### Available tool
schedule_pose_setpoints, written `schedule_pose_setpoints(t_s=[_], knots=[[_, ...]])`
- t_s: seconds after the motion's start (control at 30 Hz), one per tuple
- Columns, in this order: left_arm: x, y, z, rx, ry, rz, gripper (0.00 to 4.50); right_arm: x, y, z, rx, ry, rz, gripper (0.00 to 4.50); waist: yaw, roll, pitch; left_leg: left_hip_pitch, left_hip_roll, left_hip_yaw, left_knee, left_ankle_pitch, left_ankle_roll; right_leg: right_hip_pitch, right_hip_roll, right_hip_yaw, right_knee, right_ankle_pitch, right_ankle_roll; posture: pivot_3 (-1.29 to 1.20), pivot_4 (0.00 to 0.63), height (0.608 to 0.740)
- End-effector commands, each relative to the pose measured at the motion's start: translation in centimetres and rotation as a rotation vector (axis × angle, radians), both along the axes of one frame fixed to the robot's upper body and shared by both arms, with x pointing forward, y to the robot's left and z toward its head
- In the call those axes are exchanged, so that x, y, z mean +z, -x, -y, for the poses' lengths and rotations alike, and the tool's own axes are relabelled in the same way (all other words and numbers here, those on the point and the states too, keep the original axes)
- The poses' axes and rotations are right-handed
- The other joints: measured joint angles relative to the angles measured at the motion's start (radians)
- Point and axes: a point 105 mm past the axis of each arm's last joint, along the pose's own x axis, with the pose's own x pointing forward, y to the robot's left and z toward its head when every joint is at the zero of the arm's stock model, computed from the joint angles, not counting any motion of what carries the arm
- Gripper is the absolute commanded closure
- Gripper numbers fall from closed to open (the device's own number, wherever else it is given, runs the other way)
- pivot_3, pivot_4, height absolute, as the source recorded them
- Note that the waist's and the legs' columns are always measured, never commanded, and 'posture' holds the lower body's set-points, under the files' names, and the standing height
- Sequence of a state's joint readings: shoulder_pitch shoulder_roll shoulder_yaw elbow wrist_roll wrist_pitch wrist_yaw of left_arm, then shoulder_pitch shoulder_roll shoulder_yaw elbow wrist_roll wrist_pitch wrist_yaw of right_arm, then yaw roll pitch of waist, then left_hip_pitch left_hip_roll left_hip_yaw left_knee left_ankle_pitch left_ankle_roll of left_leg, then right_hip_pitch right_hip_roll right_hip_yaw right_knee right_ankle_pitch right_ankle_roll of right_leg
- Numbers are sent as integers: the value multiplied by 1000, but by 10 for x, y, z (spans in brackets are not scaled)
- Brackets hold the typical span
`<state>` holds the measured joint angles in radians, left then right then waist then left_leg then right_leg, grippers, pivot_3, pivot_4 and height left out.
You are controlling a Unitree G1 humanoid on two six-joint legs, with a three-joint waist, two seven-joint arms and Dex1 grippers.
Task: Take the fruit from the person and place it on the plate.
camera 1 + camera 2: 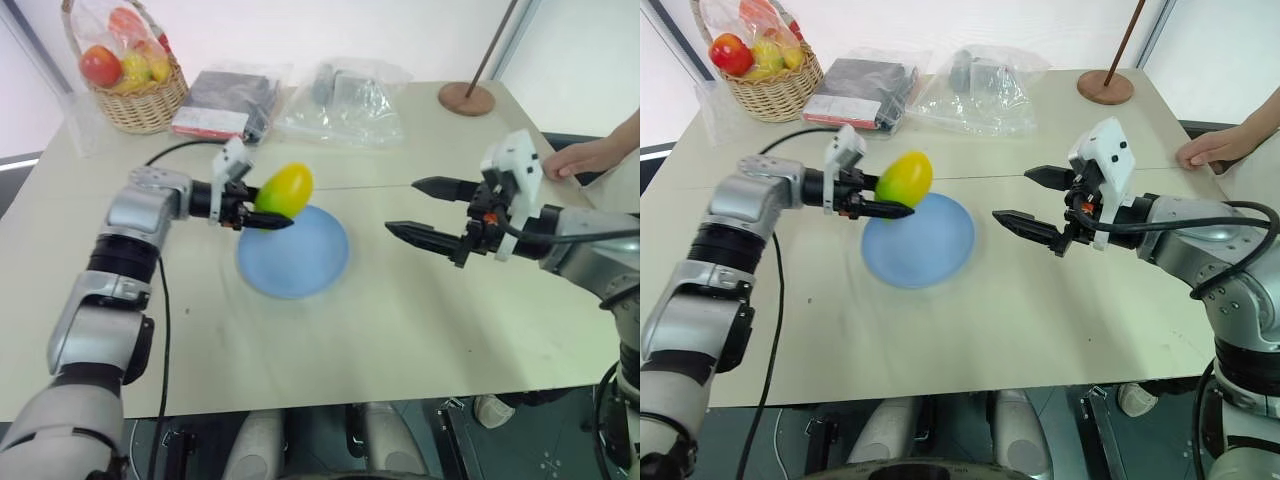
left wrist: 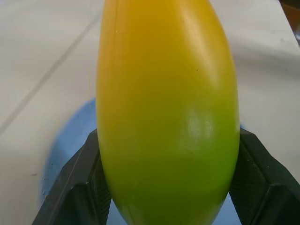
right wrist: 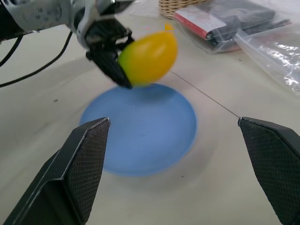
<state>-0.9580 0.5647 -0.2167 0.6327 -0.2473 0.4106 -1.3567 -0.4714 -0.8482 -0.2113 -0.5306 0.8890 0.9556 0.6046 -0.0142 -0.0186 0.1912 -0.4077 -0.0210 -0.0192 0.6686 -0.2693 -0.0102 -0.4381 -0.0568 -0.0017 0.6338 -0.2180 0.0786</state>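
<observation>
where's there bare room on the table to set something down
Free: the wide stretch of table along the near edge, and the strip between the plate and the open right gripper. Crowded: the far edge, with the basket, the plastic bags and the round wooden base. The fruit hangs over the plate's far rim.

Wicker fruit basket (image 1: 140, 95) at table (image 1: 400, 330) corner, plastic-wrapped packets (image 1: 228, 100), round wooden stand base (image 1: 466, 98)
</observation>
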Motion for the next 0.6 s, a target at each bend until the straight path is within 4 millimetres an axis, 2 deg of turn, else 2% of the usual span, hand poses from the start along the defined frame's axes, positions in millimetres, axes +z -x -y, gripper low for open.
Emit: schedule_pose_setpoints(t_s=[0.03, 0.17, 0.23, 0.3, 0.47, 0.6], knots=[[-4, 3, -1, -25, -22, 6, 1873, 11, 5, 2, -11, 2, 56, 0, 1, 0, 0, 0, 0, 0, 0, 0, 0, 0, 0, 0, 0, 0, 0, 0, 150, 740], [-11, 5, -1, -30, -33, -11, 1873, 5, 9, -2, 6, 13, 34, 0, 4, 0, 0, 0, 0, -1, 0, 0, 0, 0, 0, 0, 0, 0, 0, 0, 150, 740], [-13, 5, -1, -26, -34, -18, 805, -1, 12, -3, 20, 45, 18, 0, 5, 0, 0, 0, 0, -1, 0, 0, 0, 0, 0, 0, 0, 0, 0, 0, 150, 740], [-14, 8, -1, -32, -35, -28, 22, -6, 13, -4, 25, 65, 4, 0, 5, 0, 0, 0, 0, -1, 0, 0, 0, 0, 0, 0, 0, 0, 0, 0, 150, 740], [-16, 9, -2, -29, -35, -29, 22, -17, 14, -3, 30, 122, -15, 0, 4, 0, 0, 0, 0, -1, 0, 0, 0, 0, 0, 0, 0, 0, 0, 0, 150, 740], [-11, 9, -3, -28, -13, -9, 22, -18, 14, -2, 32, 129, -14, 0, 4, 0, 0, 0, 0, -1, 0, 0, 0, 0, 0, 0, 0, 0, 0, 0, 150, 740]])
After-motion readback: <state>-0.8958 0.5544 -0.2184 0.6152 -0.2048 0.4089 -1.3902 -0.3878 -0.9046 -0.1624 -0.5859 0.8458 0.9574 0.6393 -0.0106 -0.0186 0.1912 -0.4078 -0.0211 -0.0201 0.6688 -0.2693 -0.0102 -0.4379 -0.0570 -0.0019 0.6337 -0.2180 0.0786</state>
